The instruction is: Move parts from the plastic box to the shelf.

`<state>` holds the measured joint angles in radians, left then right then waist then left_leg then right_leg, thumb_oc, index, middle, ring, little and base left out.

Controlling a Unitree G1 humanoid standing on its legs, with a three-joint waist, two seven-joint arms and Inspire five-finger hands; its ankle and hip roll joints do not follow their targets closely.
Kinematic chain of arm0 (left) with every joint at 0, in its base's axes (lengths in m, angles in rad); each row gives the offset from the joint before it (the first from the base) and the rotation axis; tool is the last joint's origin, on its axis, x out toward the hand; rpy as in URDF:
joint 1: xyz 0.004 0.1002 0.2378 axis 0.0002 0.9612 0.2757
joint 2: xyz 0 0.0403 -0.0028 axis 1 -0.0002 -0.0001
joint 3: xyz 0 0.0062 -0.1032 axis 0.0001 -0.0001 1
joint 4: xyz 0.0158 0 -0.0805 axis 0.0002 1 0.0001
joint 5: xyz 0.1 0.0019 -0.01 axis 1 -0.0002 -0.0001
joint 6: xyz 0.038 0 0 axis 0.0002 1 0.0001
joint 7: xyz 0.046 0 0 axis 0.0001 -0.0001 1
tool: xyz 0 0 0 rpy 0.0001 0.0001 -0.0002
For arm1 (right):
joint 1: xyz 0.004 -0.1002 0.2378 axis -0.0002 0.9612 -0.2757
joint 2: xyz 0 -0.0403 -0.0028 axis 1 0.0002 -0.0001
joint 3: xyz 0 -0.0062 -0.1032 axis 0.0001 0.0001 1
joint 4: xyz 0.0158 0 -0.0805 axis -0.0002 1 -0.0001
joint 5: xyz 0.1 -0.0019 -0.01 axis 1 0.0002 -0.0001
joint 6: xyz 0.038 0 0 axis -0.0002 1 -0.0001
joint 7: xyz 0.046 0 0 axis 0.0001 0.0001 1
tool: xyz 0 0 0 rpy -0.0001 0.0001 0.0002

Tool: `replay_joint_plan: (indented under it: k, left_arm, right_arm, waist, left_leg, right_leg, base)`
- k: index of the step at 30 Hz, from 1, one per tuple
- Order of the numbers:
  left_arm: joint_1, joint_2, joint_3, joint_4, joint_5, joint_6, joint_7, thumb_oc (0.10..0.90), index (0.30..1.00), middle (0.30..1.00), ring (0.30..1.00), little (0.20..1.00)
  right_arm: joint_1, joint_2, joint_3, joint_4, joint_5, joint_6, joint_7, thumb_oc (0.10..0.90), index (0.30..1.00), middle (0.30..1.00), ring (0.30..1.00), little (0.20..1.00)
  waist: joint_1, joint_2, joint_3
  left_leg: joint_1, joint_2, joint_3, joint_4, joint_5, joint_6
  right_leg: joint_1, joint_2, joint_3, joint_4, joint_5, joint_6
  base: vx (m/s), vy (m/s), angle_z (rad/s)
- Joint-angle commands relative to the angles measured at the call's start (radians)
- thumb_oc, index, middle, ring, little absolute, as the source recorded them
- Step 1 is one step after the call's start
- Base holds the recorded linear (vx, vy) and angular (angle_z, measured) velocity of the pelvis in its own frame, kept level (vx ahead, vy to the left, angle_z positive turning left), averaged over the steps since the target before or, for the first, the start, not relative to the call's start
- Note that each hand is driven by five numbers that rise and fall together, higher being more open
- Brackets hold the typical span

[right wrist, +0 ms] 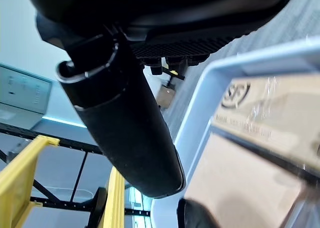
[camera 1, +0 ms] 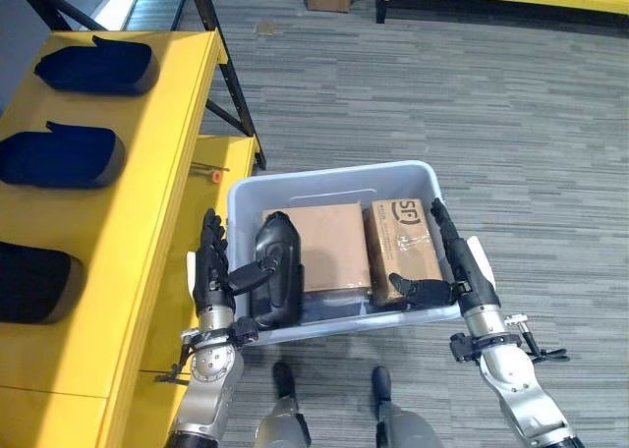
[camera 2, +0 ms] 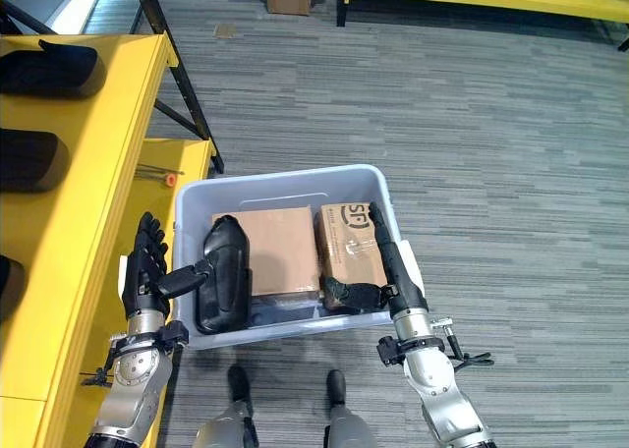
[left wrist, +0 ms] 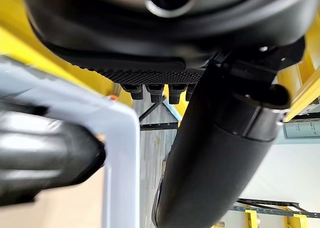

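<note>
Even, bright overhead light, soft shadows on the carpet [camera 1: 472, 104]; the wrist views blur badly up close.

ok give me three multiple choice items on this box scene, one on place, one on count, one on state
1. Where is the black part?
A. At the left end of the plastic box
B. On the floor
C. On top of the taped box

2. How many cardboard boxes lie in the plastic box?
A. One
B. Two
C. Four

3. How are the hands set?
A. Both shut in fists over the box
B. Both flat on the shelf
C. One on each side of the box, fingers straight

Answers:
1 A: it stands by the left wall.
2 B: the plain cardboard box and the taped cardboard box.
3 C: left hand and right hand flank the walls beside the yellow shelf.
</note>
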<state>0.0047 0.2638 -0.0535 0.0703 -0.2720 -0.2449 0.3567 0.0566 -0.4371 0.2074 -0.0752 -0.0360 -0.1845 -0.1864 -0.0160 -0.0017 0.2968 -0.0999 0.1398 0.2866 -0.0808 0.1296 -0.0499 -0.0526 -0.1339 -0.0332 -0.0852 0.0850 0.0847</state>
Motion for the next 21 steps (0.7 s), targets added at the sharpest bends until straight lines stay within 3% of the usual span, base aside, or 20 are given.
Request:
replay_joint_plan:
  k: [1,4,8,13,18,20,21]
  left_arm:
    - [-0.015,0.095,0.055,-0.101,-0.001,-0.120,0.034,0.900,1.000,1.000,1.000,1.000]
    - [-0.021,0.106,0.070,-0.102,0.008,-0.121,0.048,0.900,1.000,1.000,1.000,1.000]
    - [-0.029,0.130,0.094,-0.118,0.020,-0.124,0.050,0.900,1.000,1.000,1.000,1.000]
    - [-0.042,0.148,0.107,-0.141,0.025,-0.125,0.039,0.900,1.000,1.000,1.000,1.000]
    - [-0.055,0.183,0.112,-0.239,0.017,-0.138,0.022,0.900,1.000,1.000,1.000,1.000]
    - [-0.070,0.199,0.100,-0.280,0.015,-0.149,0.013,0.900,1.000,1.000,1.000,1.000]
    - [-0.084,0.212,0.089,-0.319,0.006,-0.156,0.003,0.900,1.000,1.000,1.000,1.000]
  right_arm:
    - [-0.090,-0.008,-0.043,-0.117,-0.044,-0.081,-0.026,0.900,1.000,1.000,1.000,1.000]
    - [-0.112,-0.036,-0.055,-0.126,-0.081,-0.082,-0.033,0.900,1.000,1.000,1.000,1.000]
    - [-0.208,-0.152,-0.057,-0.110,-0.166,-0.086,-0.037,0.900,1.000,1.000,1.000,1.000]
    - [-0.321,-0.246,-0.017,-0.050,-0.202,-0.085,-0.034,0.900,1.000,1.000,1.000,1.000]
    - [-0.477,-0.415,0.100,0.046,-0.276,-0.077,-0.013,0.900,1.000,1.000,1.000,1.000]
    - [-0.555,-0.474,0.170,0.090,-0.292,-0.082,0.002,0.900,1.000,1.000,1.000,1.000]
    - [-0.642,-0.521,0.255,0.131,-0.319,-0.081,0.017,0.900,1.000,1.000,1.000,1.000]
  waist:
    - [0.028,-0.087,-0.086]
    - [0.035,-0.111,-0.090]
    - [0.064,-0.150,-0.092]
    - [0.091,-0.167,-0.085]
    - [0.130,-0.173,-0.059]
    - [0.149,-0.173,-0.044]
    - [0.165,-0.171,-0.023]
  left_leg:
    - [-0.107,0.075,-0.015,0.139,-0.036,-0.048]
    - [-0.141,0.062,-0.019,0.166,-0.050,-0.041]
    - [-0.188,0.064,-0.054,0.174,-0.044,-0.044]
    - [-0.207,0.072,-0.084,0.167,-0.030,-0.053]
    - [-0.227,0.089,-0.131,0.157,-0.003,-0.072]
    - [-0.246,0.093,-0.155,0.157,0.013,-0.080]
    - [-0.258,0.097,-0.177,0.165,0.019,-0.087]
  right_leg:
    - [0.060,-0.174,-0.045,0.014,0.014,0.130]
    - [0.047,-0.189,-0.061,0.017,0.033,0.136]
    - [0.049,-0.183,-0.114,0.018,0.035,0.130]
    - [0.063,-0.160,-0.159,0.017,0.017,0.121]
    - [0.077,-0.127,-0.200,0.031,-0.038,0.105]
    - [0.071,-0.115,-0.216,0.047,-0.059,0.098]
    - [0.068,-0.103,-0.227,0.071,-0.082,0.090]
  base:
    - [0.02,0.146,-0.05]
    - [0.02,0.072,-0.03]
    - [0.03,-0.033,0.18]
    - [0.03,-0.083,0.33]
    - [0.01,-0.094,0.26]
    - [-0.04,-0.136,0.34]
    - [-0.05,-0.103,0.24]
